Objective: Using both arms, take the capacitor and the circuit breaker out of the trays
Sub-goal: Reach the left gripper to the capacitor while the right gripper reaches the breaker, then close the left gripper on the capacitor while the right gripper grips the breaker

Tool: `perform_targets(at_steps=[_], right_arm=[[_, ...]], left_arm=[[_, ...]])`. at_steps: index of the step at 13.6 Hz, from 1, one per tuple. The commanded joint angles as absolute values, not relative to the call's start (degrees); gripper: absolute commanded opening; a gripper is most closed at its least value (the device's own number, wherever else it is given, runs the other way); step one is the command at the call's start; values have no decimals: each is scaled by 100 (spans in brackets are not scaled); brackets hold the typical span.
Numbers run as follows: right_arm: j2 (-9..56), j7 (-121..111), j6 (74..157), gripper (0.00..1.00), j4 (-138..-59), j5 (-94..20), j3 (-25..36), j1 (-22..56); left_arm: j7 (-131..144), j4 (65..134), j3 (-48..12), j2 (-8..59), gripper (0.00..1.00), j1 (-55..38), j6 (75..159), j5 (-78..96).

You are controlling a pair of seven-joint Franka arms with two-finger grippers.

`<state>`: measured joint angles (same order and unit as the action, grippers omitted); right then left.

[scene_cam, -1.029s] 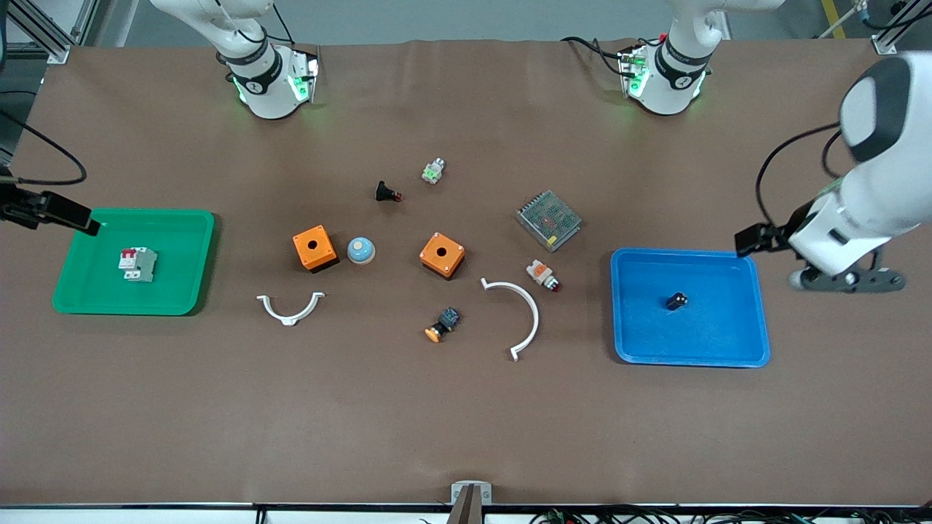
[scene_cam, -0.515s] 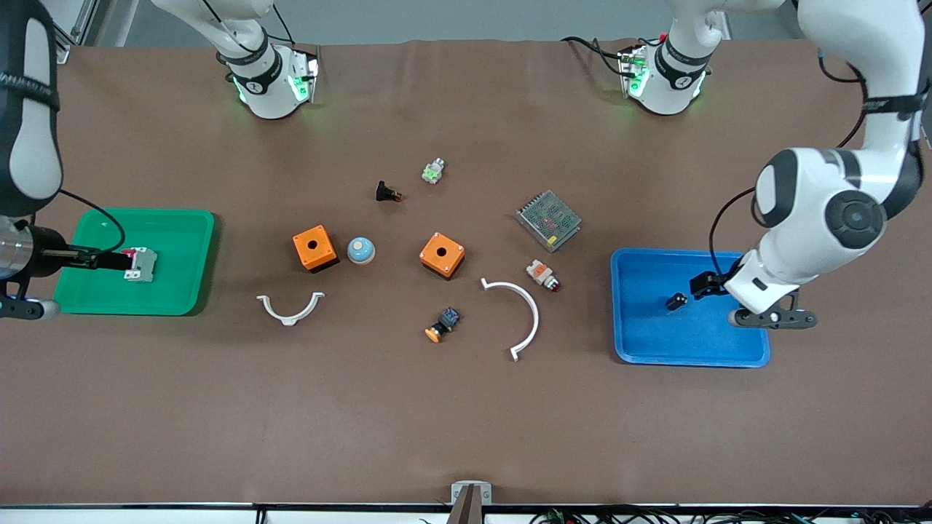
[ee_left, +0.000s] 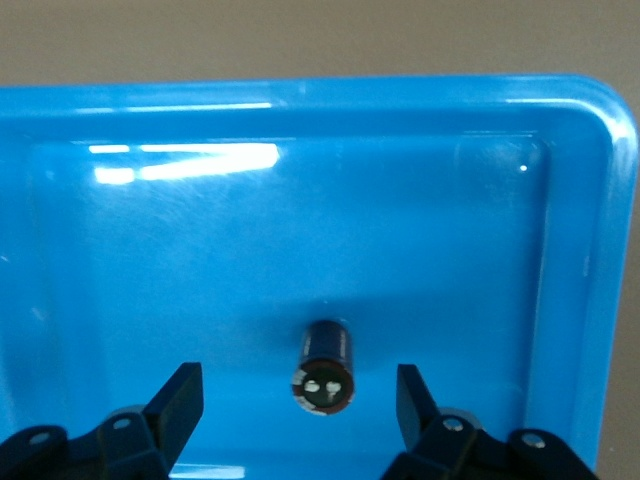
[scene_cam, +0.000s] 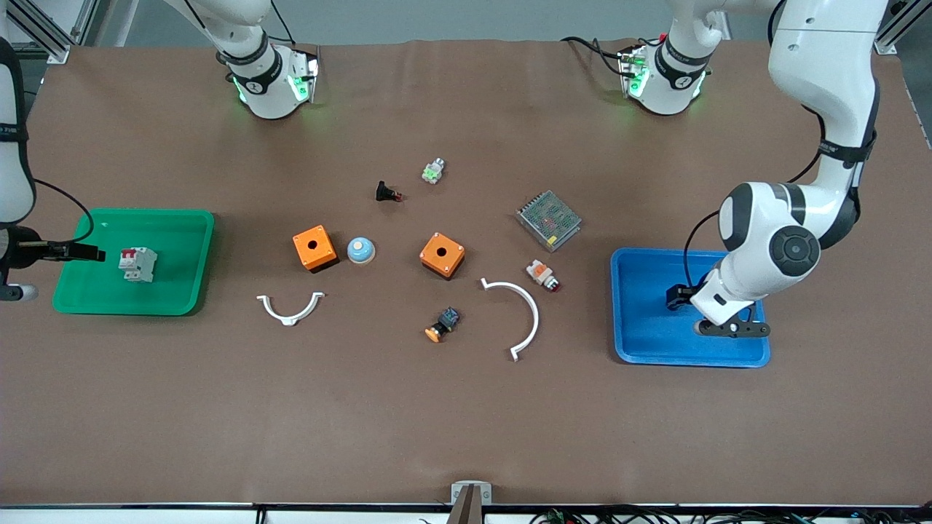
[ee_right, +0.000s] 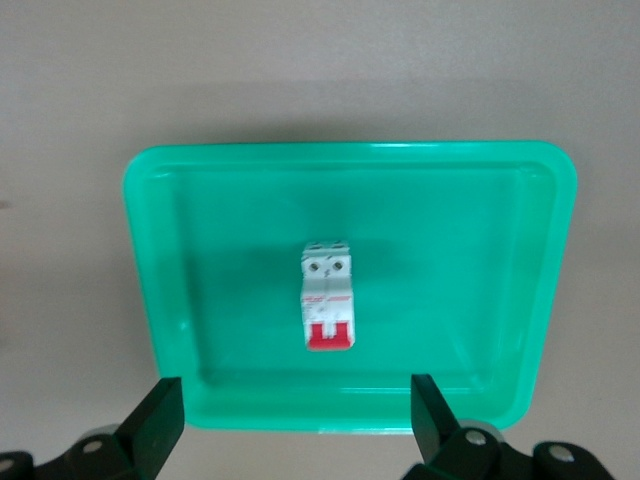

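The left arm's black two-finger gripper (ee_left: 298, 405) is still above the shallow blue plastic tray (scene_cam: 641, 346), its jaws spread with the tiny black cylindrical capacitor (ee_left: 324, 367) standing on end below them, untouched on either flank, its silver-marked end facing the wrist camera. From where I stand that little can looks light, hard and smooth; being round, I'd expect it to roll or squirt away if pinched off-centre, so the curved barrel at mid-length, one finger on each side, seems the sensible hold. The tray floor is glossy, which won't help keep it still. At the right arm's end of the table, the right arm's black gripper (ee_right: 290, 425) hangs just outside the rim of the shallow green plastic tray (scene_cam: 182, 298), fingers wide apart and holding nothing. The light-grey and white rectangular circuit breaker (ee_right: 329, 295) with its red switch end lies flat near the tray's middle, well clear of the walls. It looks rigid and boxy with flat long sides, which should take a firm squeeze better than the red switch end would.
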<state>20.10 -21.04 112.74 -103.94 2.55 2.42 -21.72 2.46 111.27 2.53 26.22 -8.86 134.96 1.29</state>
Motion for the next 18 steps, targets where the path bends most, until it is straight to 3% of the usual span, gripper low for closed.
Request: perform_targets(at_steps=[1,3,11,13,16,18], right_arm=[[1732,-2153,12458,99,-11571,360,132,-2303],[1714,-2153,13198,99,-12118,360,141,-2320],[1915,-2593,13420,92,-12173,360,132,-2549],[2021,-2593,13543,86,-12164,360,132,-2566],[2144,-2593,13579,73,-12120,352,132,-2566],[2258,-2593,13666,60,-12041,352,132,-2575]], left_arm=[[272,11153,202,2750,79,-940,13596,281],[255,11153,202,2847,74,-932,13658,281],[176,11162,211,3041,58,-888,13667,273],[176,11153,211,3085,45,-888,13667,281],[158,11092,211,3015,5,-914,13589,281],[149,10978,211,2770,0,-923,13466,264]])
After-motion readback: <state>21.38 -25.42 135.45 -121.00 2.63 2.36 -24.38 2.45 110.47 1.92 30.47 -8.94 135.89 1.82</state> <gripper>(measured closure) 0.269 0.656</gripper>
